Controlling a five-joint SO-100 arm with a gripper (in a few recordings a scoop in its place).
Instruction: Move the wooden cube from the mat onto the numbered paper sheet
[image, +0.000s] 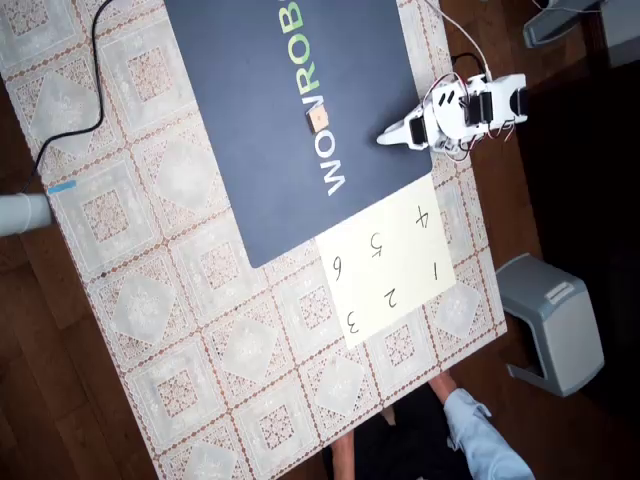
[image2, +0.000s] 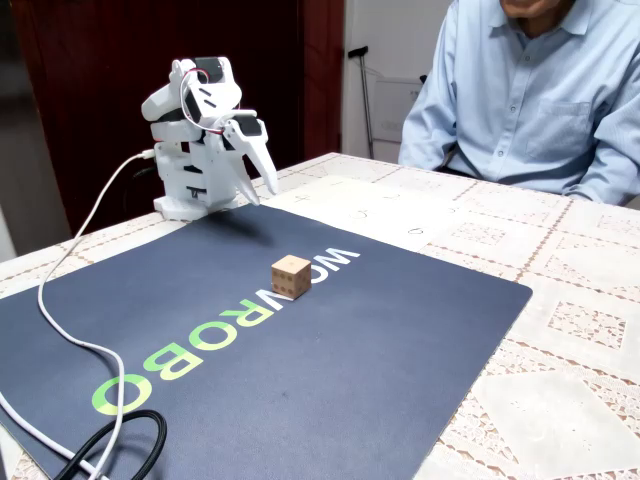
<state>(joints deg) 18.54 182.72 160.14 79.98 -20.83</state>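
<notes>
The small tan wooden cube (image: 319, 119) (image2: 290, 276) rests on the dark navy mat (image: 260, 150) (image2: 330, 370), right by the white "WOWROBO" lettering. The cream numbered paper sheet (image: 385, 265) (image2: 370, 212) lies past the mat's corner, partly tucked against it. The white arm is folded at the mat's edge, and its gripper (image: 385, 138) (image2: 266, 172) points down, well apart from the cube. The fingers are part open with nothing between them.
A lace-patterned tablecloth (image: 180, 330) (image2: 560, 330) covers the table. A person in a light blue shirt (image2: 530, 90) (image: 480, 435) sits at the table's edge near the sheet. Cables (image2: 80, 340) trail over the mat. A grey stool (image: 555, 320) stands off the table.
</notes>
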